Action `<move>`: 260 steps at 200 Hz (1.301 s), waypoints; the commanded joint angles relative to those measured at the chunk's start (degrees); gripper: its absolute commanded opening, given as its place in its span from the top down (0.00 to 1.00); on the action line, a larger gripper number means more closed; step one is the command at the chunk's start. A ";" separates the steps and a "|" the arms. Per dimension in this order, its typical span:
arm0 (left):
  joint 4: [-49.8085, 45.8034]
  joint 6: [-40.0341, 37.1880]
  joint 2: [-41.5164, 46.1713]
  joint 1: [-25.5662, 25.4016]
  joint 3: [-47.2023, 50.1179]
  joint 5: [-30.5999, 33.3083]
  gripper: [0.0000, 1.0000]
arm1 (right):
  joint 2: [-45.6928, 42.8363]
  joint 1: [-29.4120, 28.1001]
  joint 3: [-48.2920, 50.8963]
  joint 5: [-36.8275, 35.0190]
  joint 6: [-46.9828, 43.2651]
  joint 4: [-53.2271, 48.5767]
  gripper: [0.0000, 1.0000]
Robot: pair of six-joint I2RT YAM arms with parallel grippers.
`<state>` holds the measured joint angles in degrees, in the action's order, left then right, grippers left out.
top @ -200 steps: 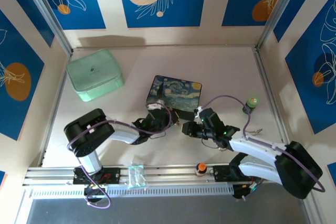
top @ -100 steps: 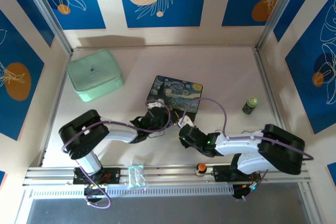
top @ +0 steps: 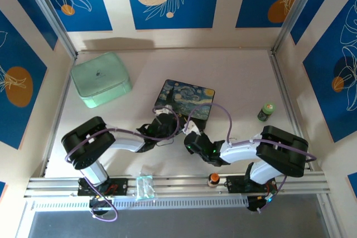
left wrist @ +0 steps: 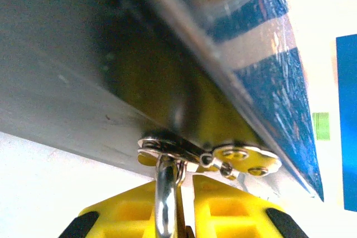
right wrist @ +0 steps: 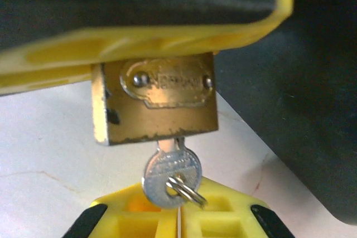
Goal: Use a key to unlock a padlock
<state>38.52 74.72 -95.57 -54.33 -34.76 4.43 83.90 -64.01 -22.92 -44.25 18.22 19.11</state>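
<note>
The brass padlock [right wrist: 155, 104] hangs under a yellow finger [right wrist: 139, 45] of my left gripper. The silvery key [right wrist: 172, 178] sits in its keyhole, head down, with a small ring through it. My right gripper [right wrist: 178, 214] is just below the key head, fingers closed to a thin seam with nothing between them. In the left wrist view my left gripper [left wrist: 179, 193] is shut on the padlock's silver shackle [left wrist: 165, 190], right under the starry-night tin [left wrist: 167, 54]. Seen from above, the left gripper [top: 166, 132] and right gripper [top: 189, 140] meet at the tin's [top: 187, 97] near edge.
A mint-green case [top: 100, 79] lies at the back left. A small green-capped bottle [top: 268, 110] stands at the right. An orange-capped item [top: 213, 179] and a clear bag [top: 144, 187] rest on the front rail. The tin's riveted metal hasp plates hold the shackle.
My right arm has swung left and folded in, bringing its gripper from the tin's right corner up to the padlock. The left arm has barely moved.
</note>
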 commanded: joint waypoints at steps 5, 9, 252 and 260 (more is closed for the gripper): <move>3.73 0.53 0.72 -0.52 -0.83 -2.89 1.00 | -0.07 -0.49 0.59 0.45 -1.04 11.12 0.92; 3.82 0.69 0.74 -0.52 -0.64 -2.78 1.00 | -0.12 -0.63 0.61 -0.58 -0.83 11.24 0.92; 7.10 3.56 -0.57 0.18 1.87 -2.09 1.00 | -0.03 -4.25 2.41 -13.79 -8.19 24.08 0.92; 8.50 3.91 -0.89 0.18 2.14 -2.05 1.00 | -0.90 -4.02 3.01 -13.71 -6.50 23.69 0.90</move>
<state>44.42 78.63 -96.53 -53.78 -33.50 3.42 85.82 -67.20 -19.35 -56.23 11.60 33.39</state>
